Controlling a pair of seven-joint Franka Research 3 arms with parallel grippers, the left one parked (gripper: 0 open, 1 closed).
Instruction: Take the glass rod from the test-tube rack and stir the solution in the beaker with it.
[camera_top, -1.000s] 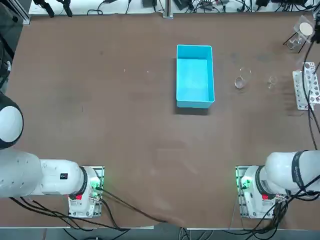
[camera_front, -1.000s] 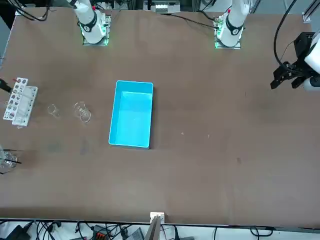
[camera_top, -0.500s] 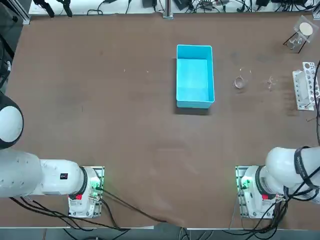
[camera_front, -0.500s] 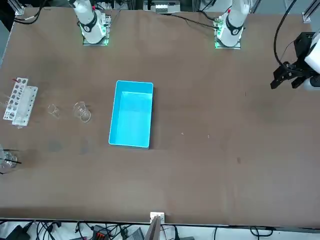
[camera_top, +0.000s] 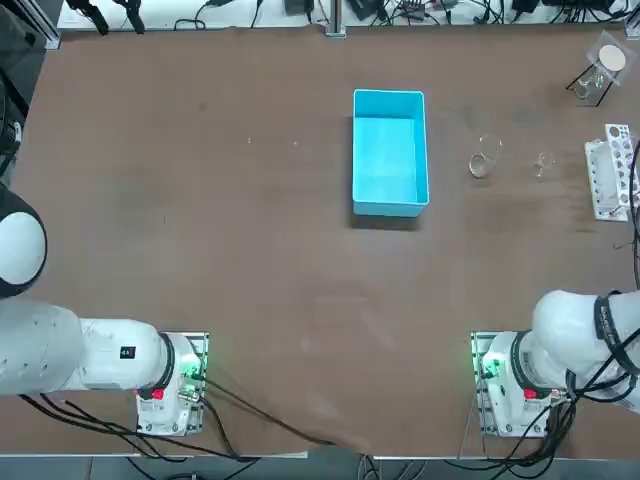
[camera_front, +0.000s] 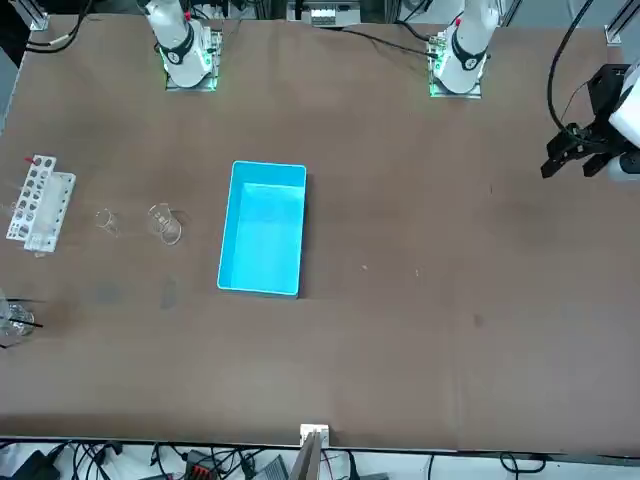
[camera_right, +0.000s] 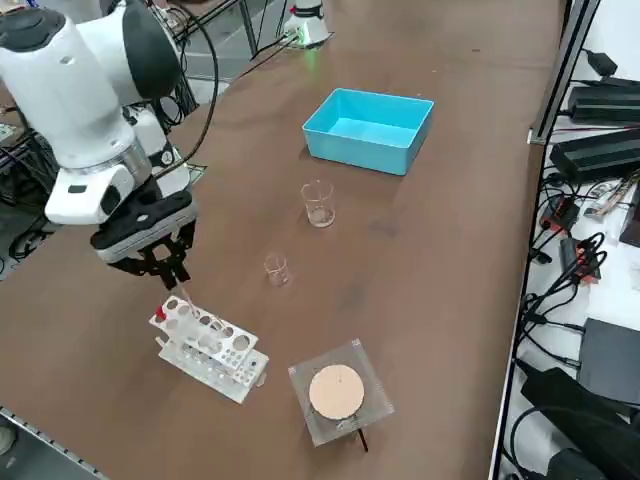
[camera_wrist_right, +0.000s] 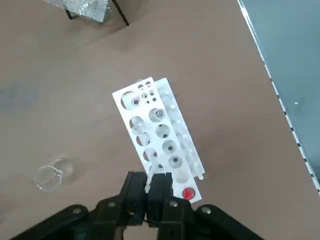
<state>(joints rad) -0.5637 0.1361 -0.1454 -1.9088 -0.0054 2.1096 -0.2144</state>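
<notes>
Right tool (camera_wrist_right: 148, 178) is clamped on the thin transparent glass rod (camera_right: 187, 299) at the white perforated plastic rack (camera_right: 208, 368); lowering into the rack appears in hand, next requiring release there

—Where does the top view look from?
—Overhead, straight down, wide enough for the whole brown table (camera_top: 300, 280).
—And the front one?
—Across the table, facing the robot; it shares the blue bin (camera_front: 262, 230) with the top view.
—The right side view?
—Raised at the robot's right, diagonally down, nearer in.
—The wrist?
—Closest of all – down over the white rack (camera_wrist_right: 157, 135), which the side view shares.
</notes>
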